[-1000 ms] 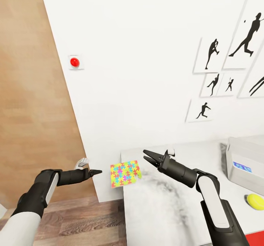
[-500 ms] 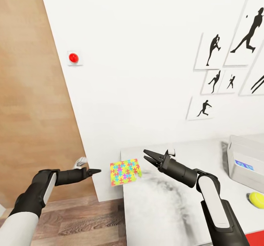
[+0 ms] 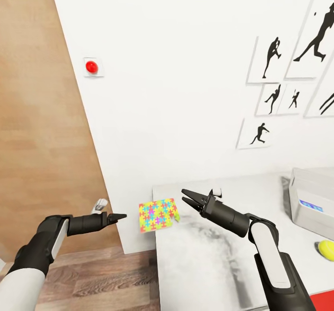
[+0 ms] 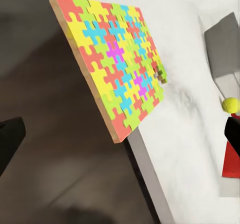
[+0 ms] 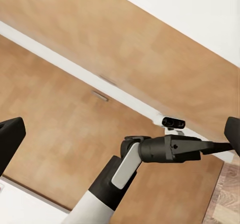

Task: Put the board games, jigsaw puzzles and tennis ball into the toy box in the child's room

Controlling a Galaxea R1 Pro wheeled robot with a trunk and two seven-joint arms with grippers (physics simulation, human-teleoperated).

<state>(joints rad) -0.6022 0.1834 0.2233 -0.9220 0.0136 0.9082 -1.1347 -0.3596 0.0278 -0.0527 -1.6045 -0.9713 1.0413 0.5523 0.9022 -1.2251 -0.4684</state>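
The yellow jigsaw puzzle (image 3: 158, 214) with many-coloured pieces (image 4: 117, 58) lies tilted, overhanging the left edge of the table (image 3: 208, 264). My left gripper (image 3: 118, 217) hovers open just left of it, off the table and not touching it. Above the table, right of the puzzle, my right gripper (image 3: 189, 198) is open and empty. The toy box (image 3: 311, 195) stands at the far right with a patch of blue print showing in it. In front of the box lies the tennis ball (image 3: 326, 249). The bed is out of view.
A red flat thing (image 3: 323, 301) lies at the table's near right corner. A white wall with a red button (image 3: 92, 67) and framed silhouettes (image 3: 273, 60) runs behind the table. A wooden door (image 3: 41, 116) and wood floor (image 3: 102, 278) lie to the left.
The whole view has shifted slightly, with the wall pictures and button sliding up. The left arm sits a little further left. Puzzle and right gripper hold their places.
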